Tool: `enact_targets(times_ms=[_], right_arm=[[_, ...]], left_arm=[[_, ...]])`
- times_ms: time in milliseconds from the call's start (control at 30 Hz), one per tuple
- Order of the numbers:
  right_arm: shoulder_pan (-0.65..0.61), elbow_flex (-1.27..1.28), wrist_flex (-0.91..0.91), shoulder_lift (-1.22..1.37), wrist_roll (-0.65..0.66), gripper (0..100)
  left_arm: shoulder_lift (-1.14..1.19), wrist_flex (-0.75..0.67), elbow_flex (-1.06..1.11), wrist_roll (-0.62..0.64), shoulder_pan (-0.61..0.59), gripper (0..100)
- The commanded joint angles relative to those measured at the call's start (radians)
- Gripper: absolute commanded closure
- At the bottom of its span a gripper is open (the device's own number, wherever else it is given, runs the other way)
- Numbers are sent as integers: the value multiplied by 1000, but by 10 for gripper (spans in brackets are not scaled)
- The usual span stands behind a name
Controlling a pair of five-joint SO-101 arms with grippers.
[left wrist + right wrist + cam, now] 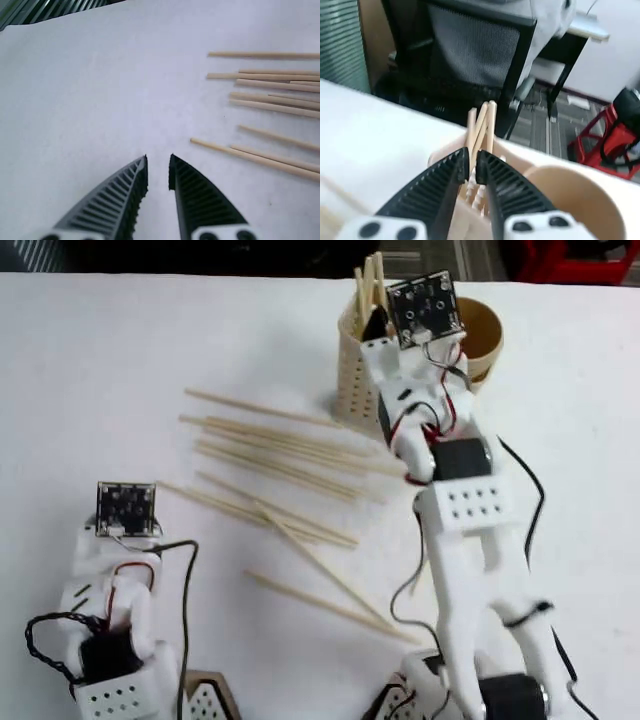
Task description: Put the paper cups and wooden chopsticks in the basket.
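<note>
A cream perforated basket (354, 380) stands at the table's far side with several chopsticks upright in it (370, 280). My right gripper (378, 328) is at its rim; in the right wrist view its fingers (472, 157) are closed to a narrow gap on upright chopsticks (482, 125) above the basket (442, 156). A brown paper cup (488, 332) (570, 197) stands just right of the basket, partly behind the arm. Several loose chopsticks (280, 455) (275, 95) lie mid-table. My left gripper (157, 161) hangs slightly open over bare table left of them, holding nothing.
The left arm (115, 580) sits at the near left. A perforated cream piece (208, 702) lies at the near edge between the arm bases. Beyond the table's far edge are an office chair (470, 55) and a red frame (610, 145).
</note>
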Motion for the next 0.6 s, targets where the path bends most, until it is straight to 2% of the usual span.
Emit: enact_targets(times_ms=[0, 133, 333, 500, 567], right_arm=[[5, -15, 182, -116, -11, 979], [-12, 84, 311, -185, -8, 980], [15, 292, 326, -239, -5, 980], [48, 446, 191, -240, -21, 980], [62, 508, 119, -240, -71, 980]], left_arm=[[-12, -3, -6, -12, -8, 907], [-12, -3, -6, -12, -10, 906], [-12, -3, -9, -11, -10, 907], [-12, -26, -17, -11, -10, 910], [-7, -32, -35, -25, -10, 910]])
